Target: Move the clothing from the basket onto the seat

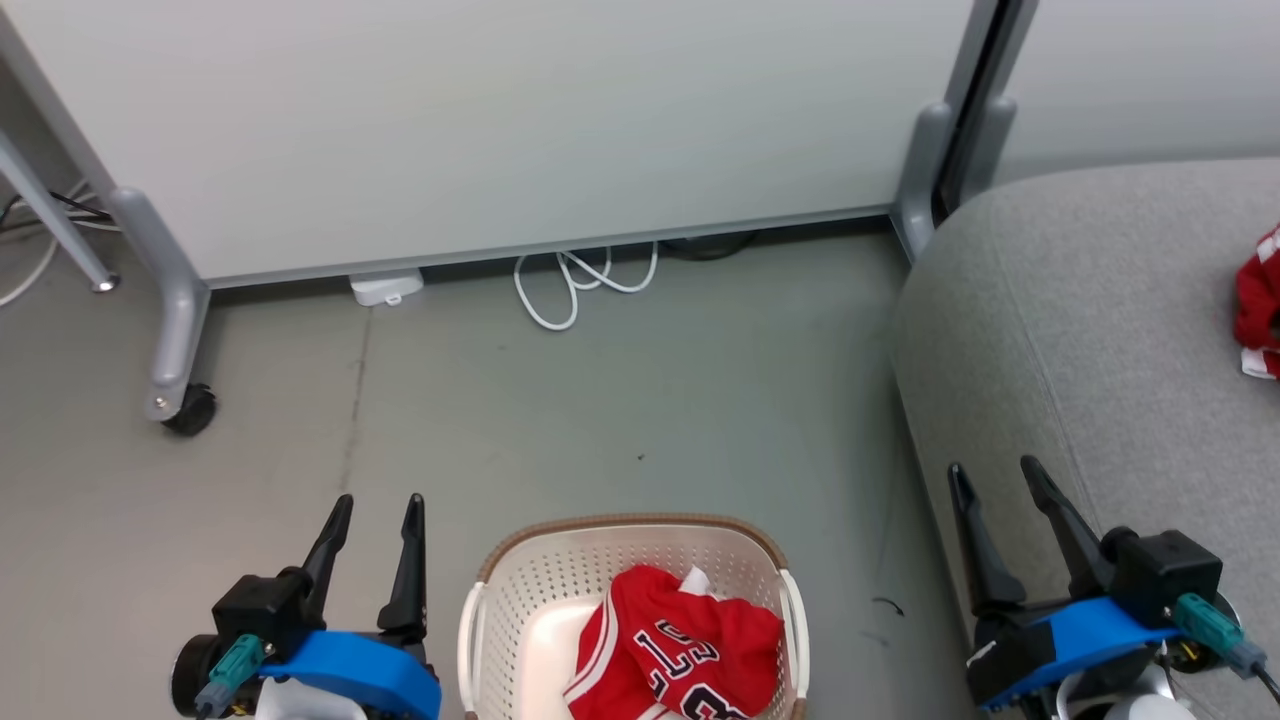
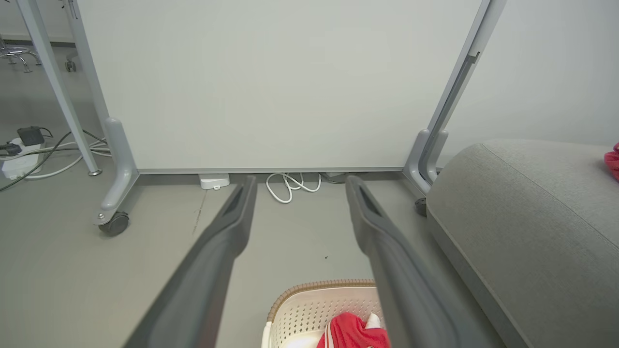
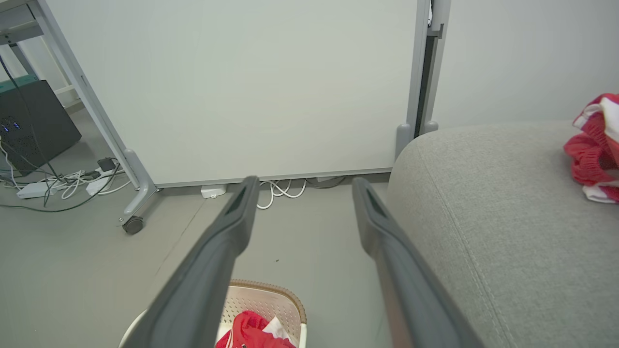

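A red jersey [image 1: 680, 645] with black-and-white lettering lies crumpled in the cream perforated basket [image 1: 520, 590] on the floor at the bottom centre. The jersey [image 2: 353, 331] and basket rim [image 2: 309, 290] also show low in the left wrist view. A second red-and-white garment [image 1: 1258, 315] rests on the grey seat [image 1: 1090, 330] at the right edge; in the right wrist view this garment [image 3: 592, 147] lies on the seat [image 3: 498, 212]. My left gripper [image 1: 378, 505] stands open left of the basket. My right gripper [image 1: 990, 472] is open over the seat's front edge. Both hold nothing.
A white rolling partition [image 1: 500, 130] stands behind, with a caster foot [image 1: 185, 405] at the left. A coiled white cable [image 1: 580, 280] and a white adapter [image 1: 385, 288] lie at its base. More cables and a power strip [image 3: 58, 186] lie far left.
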